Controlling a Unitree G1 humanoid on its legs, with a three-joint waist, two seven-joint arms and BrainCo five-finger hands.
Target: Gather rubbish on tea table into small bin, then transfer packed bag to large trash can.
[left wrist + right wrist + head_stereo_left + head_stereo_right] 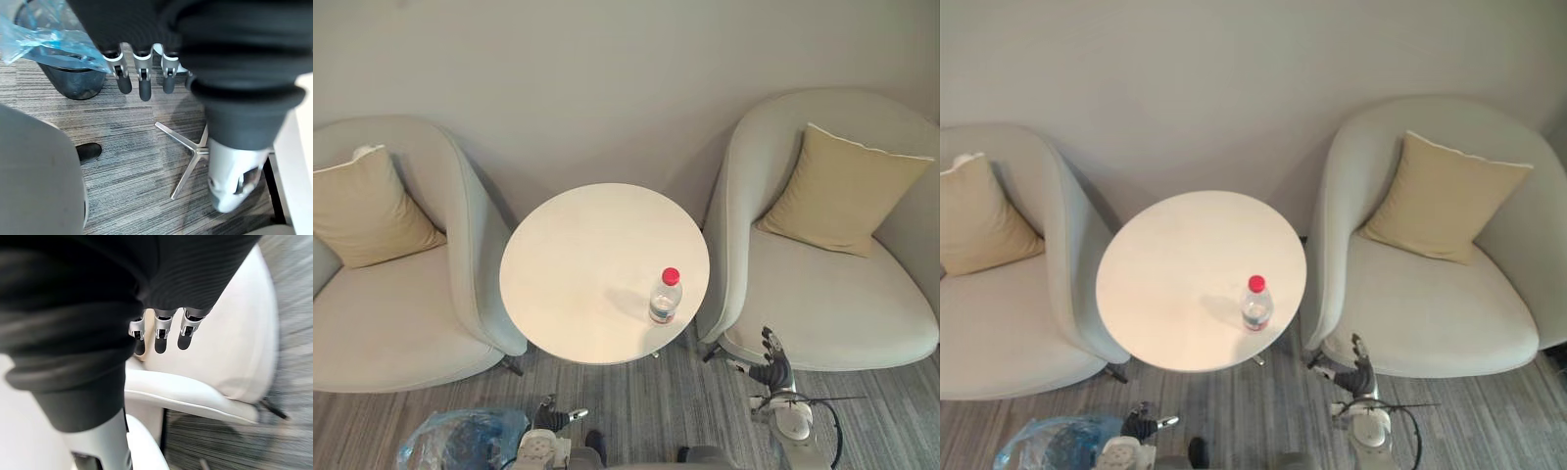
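1 small plastic bottle [666, 296] with a red cap is seen upright on the round tea table [578, 284], toward its near right edge and well apart from both hands. The small bin [73, 81], lined with a blue bag [460, 436], is placed on the carpet at the near left, just beside the left hand [550, 419]. That hand is held low, its fingers relaxed and nothing in them. The right hand [771, 367] is held near the front of the right armchair [822, 304], its fingers likewise straight and empty. The bottle is judged light, thin-walled and smooth, so it could easily be tipped or dented; how full it is cannot be told. It would best be taken round the middle of its body, below the cap, with a gentle wrap by the nearer right hand. The bag is judged soft and slippery, best gathered at its rim.
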